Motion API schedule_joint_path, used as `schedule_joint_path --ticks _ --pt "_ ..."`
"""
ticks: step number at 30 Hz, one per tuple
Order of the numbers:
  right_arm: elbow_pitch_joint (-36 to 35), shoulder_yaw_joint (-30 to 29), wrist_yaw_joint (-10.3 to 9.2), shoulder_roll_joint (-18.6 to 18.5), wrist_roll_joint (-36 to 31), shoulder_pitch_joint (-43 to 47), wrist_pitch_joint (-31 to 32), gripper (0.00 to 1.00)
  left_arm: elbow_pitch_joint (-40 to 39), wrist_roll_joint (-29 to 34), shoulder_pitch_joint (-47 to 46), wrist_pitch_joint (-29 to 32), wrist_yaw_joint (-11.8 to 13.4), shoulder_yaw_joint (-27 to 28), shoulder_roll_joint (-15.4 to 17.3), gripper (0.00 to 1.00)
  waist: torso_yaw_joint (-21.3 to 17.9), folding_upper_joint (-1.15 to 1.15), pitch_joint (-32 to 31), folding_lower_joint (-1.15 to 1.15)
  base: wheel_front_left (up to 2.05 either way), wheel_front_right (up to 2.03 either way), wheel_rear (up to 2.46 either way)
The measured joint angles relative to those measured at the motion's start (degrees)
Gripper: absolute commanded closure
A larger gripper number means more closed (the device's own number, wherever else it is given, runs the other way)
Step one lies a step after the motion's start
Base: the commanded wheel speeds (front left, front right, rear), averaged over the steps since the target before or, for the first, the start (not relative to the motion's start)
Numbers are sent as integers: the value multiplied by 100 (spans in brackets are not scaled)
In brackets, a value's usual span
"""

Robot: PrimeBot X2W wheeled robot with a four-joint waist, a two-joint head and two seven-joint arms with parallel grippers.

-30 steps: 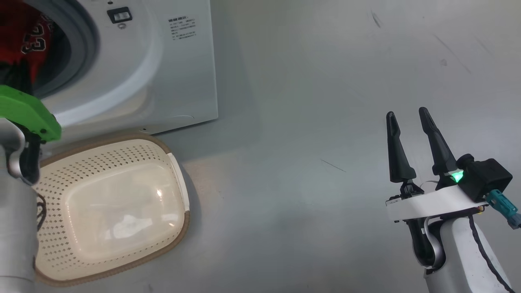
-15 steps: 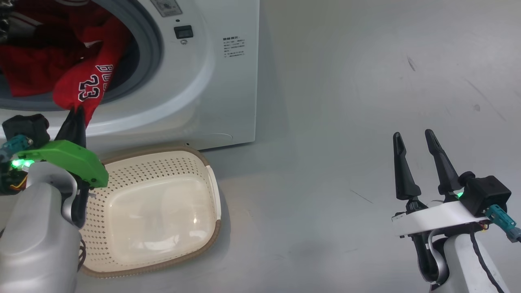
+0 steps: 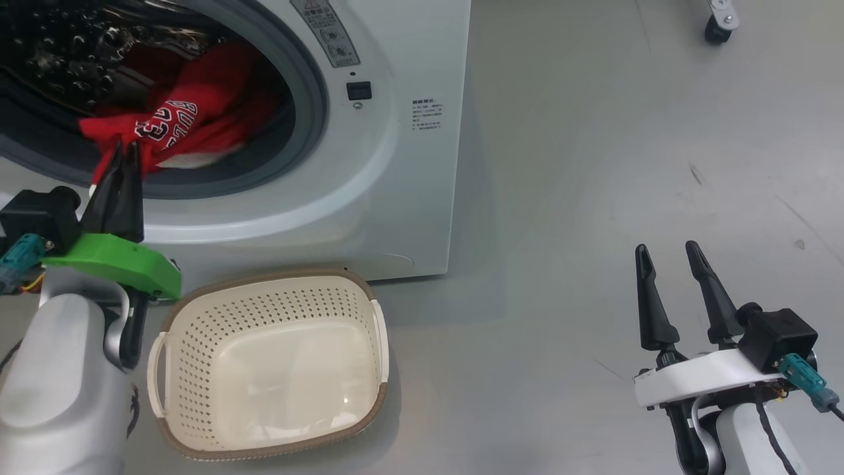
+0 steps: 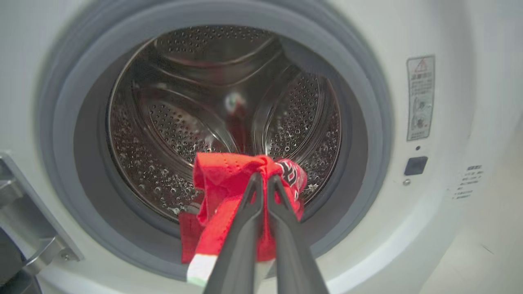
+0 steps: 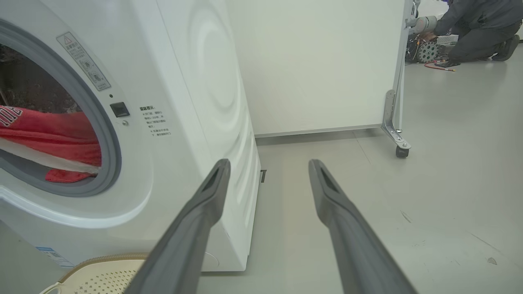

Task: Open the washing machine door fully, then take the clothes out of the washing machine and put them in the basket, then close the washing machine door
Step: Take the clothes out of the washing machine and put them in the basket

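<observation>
Clamped left end effector [image 3: 125, 148] on clothes [image 3: 191, 119] at washer [image 3: 395, 171] mouth.
Noted right end effector [image 3: 664, 247] spread open above floor [image 3: 567, 198]; basket [image 3: 264, 454] on floor just before washer.

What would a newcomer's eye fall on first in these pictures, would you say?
The bright red clothes hanging from the washing machine mouth at upper left, pinched in the shut left tool. Just below, on the floor, sits the cream basket; the right tool stands open at lower right.
</observation>
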Motion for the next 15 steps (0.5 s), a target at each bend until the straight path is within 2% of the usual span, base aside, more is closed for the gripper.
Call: schedule_joint_path --ticks 5,15 --pt "0 -2 0 1 0 92 1 0 -612 114 75 3 -3 -9 49 100 110 0 -186 0 0 0 0" --pt "22 55 5 8 0 191 1 0 -1960 121 334 8 -3 458 3 100 255 0 -432 0 0 0 0"
